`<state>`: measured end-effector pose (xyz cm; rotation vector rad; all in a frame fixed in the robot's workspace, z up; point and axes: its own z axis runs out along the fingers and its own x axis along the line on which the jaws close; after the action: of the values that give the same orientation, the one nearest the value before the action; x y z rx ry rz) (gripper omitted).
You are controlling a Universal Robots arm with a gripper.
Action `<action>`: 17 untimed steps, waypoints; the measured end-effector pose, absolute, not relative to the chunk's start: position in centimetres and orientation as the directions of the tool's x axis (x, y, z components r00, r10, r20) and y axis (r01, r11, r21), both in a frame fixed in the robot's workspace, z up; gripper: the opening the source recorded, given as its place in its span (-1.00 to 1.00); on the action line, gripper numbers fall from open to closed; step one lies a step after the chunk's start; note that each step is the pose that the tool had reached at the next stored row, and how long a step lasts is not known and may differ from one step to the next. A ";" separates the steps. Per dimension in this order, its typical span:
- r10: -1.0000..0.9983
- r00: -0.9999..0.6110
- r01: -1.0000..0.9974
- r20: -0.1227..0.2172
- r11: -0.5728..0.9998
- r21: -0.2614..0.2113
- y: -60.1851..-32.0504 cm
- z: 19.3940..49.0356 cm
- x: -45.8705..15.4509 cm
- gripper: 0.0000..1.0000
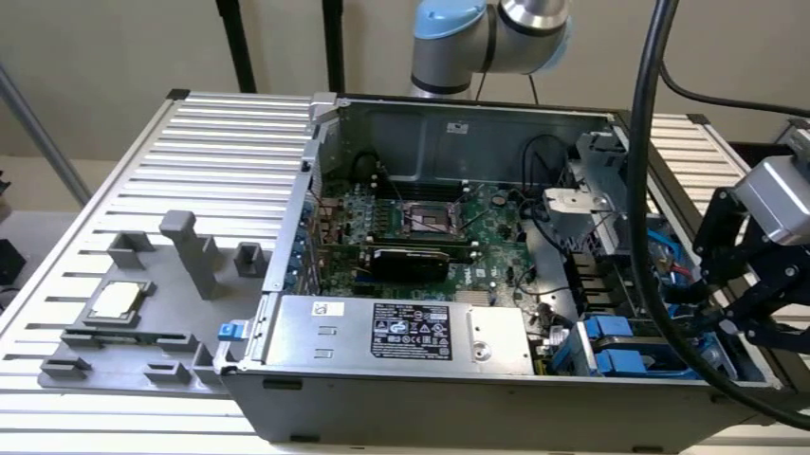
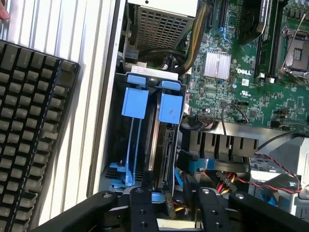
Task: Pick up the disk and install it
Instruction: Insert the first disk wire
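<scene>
The disk stands on edge in the drive bay at the computer case's corner. I see its silver-grey side and the bright blue carrier bracket around it; its label is hidden. A second blue carrier sits beside it. In the exterior view the blue carriers lie at the case's near right corner. My gripper hovers just above the bay, open, its black fingers on either side of the disk's end and apart from it. In the exterior view the gripper hangs over the case's right wall.
The open case holds a green motherboard, a grey power supply and loose cables. A black keyboard lies outside the case wall. A grey fixture with a small silver chip sits on the slatted table.
</scene>
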<state>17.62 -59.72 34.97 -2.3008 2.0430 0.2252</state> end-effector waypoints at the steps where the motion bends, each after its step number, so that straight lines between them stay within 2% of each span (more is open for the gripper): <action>1: -0.982 0.115 -0.991 -0.149 -0.124 0.053 -59.7 35.0 17.6 1.00; 10: -0.978 0.133 -0.990 -0.159 -0.139 0.025 -59.9 34.9 17.6 1.00; 17: -0.978 0.135 -0.990 -0.161 -0.140 0.022 -59.9 35.0 17.6 1.00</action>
<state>17.57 -59.88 34.95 -2.2968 1.9986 0.2086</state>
